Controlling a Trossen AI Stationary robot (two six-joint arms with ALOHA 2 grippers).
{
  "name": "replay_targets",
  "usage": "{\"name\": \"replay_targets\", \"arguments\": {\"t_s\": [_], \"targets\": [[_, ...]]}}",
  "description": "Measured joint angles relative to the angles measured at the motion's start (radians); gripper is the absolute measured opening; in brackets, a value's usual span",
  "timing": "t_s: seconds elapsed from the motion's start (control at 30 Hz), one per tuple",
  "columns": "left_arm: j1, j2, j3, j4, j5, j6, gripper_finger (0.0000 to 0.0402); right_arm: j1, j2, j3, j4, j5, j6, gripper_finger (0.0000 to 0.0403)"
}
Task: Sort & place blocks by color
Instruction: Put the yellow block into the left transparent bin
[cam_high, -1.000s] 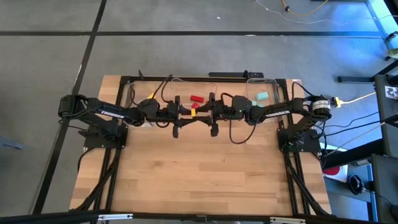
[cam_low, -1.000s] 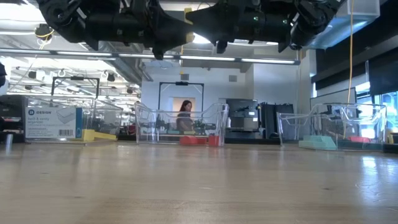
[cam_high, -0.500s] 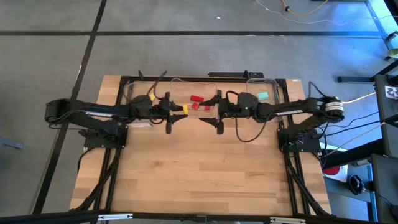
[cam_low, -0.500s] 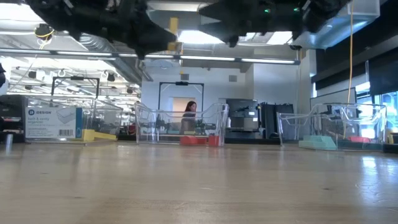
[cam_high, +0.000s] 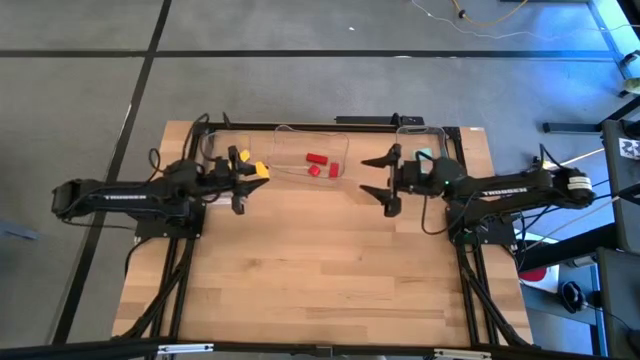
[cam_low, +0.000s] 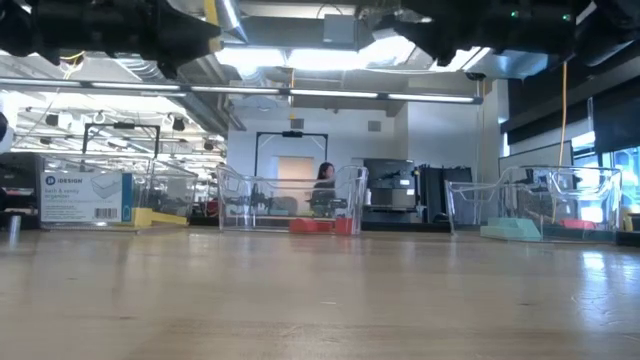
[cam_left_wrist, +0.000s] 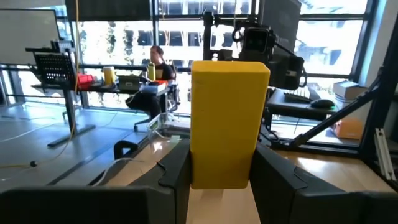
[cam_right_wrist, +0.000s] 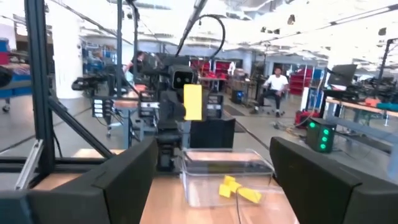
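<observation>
A yellow block (cam_left_wrist: 229, 124) is held up in the air by my left gripper (cam_high: 250, 175), shut on it, by the right end of the left clear bin (cam_high: 215, 148). That bin holds yellow blocks (cam_right_wrist: 239, 190). Red blocks (cam_high: 318, 164) lie in the middle bin (cam_high: 312, 150). A teal block (cam_high: 423, 155) lies in the right bin (cam_high: 420, 135). My right gripper (cam_high: 372, 176) is open and holds nothing, in front of the right bin and facing the left arm. My left gripper pinches the yellow block's lower half (cam_left_wrist: 221, 177) between its two fingers (cam_left_wrist: 176, 177), one on each side face. The fingers are level and point toward the table's right. The block juts out past the fingertips, lifted clear of the table.
The three clear bins stand in a row along the table's far edge. The wooden tabletop (cam_high: 320, 270) in front of them is bare. People sit or walk in the room beyond the table (cam_low: 325, 180).
Both grippers met over the middle bin with the yellow block between them. My right gripper has opened, let go and drawn back toward the table's right. My left gripper has carried the block toward the left bin, still held clear.
</observation>
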Motion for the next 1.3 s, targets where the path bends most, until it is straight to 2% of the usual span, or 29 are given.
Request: {"name": "replay_targets", "arguments": {"t_s": [0.23,0.37,0.43,0.5,0.63,0.7,0.83,0.93,1.1,1.3], "targets": [[0.000,0.001,-0.002,0.002,-0.004,-0.001,0.0119,0.000,-0.009,-0.002,-0.002,-0.019,0.002,0.0316],[0.000,0.001,-0.002,0.001,-0.061,-0.009,0.0119,0.000,-0.009,-0.002,-0.004,-0.019,0.003,0.0316],[-0.001,0.000,0.002,-0.036,-0.156,-0.030,0.0119,0.000,-0.009,-0.002,-0.008,-0.019,0.004,0.0316],[0.000,0.001,0.021,-0.152,-0.306,-0.040,0.0119,0.000,-0.009,-0.002,-0.010,-0.019,0.005,0.0316],[0.017,0.027,0.095,-0.536,-0.645,-0.177,0.0119,0.000,-0.009,-0.002,-0.010,-0.019,0.030,0.0316],[0.051,0.049,0.136,-0.740,-0.715,-0.302,0.0119,0.000,-0.009,-0.002,-0.010,-0.019,0.031,0.0316],[0.167,0.101,0.176,-1.015,-0.686,-0.545,0.0119,0.000,-0.009,-0.002,-0.010,-0.018,0.032,0.0316],[0.269,0.157,0.170,-1.093,-0.599,-0.599,0.0119,0.000,-0.009,-0.002,-0.009,-0.018,0.051,0.0316],[0.395,0.258,0.161,-1.090,-0.461,-0.586,0.0119,0.000,-0.008,-0.002,-0.009,-0.018,0.054,0.0316],[0.439,0.342,0.161,-1.038,-0.418,-0.524,0.0119,0.000,-0.008,-0.002,-0.009,-0.008,0.053,0.0316]]}}
